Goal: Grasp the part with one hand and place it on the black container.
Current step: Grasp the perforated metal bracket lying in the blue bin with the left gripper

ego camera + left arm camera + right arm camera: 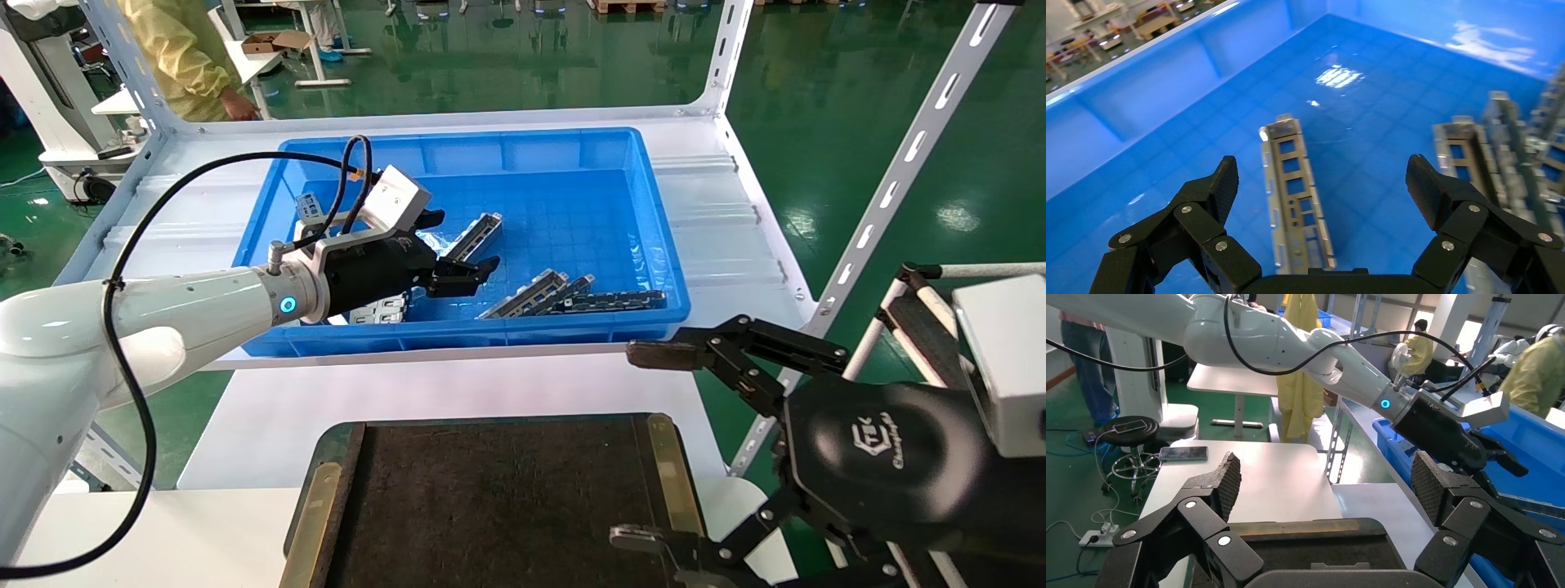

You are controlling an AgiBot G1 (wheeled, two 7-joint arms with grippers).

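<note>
Left claw (1321, 196): spread wide, empty, over the part (1296, 195) in the bin (654, 245).
Advice: descend straddling the part's width, then close.
Right claw (654, 445): wide, idle, beside the container (490, 498).

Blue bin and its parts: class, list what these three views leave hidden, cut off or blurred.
1. Head view: the left pincer and its camera box hide the near end of the part and the pieces behind them in the blue bin.
2. Left wrist view: the parts at the picture's edge are blurred and cut off.
3. Head view: the black container runs off the bottom edge.
4. Right wrist view: the right pincer covers part of the container.
</note>
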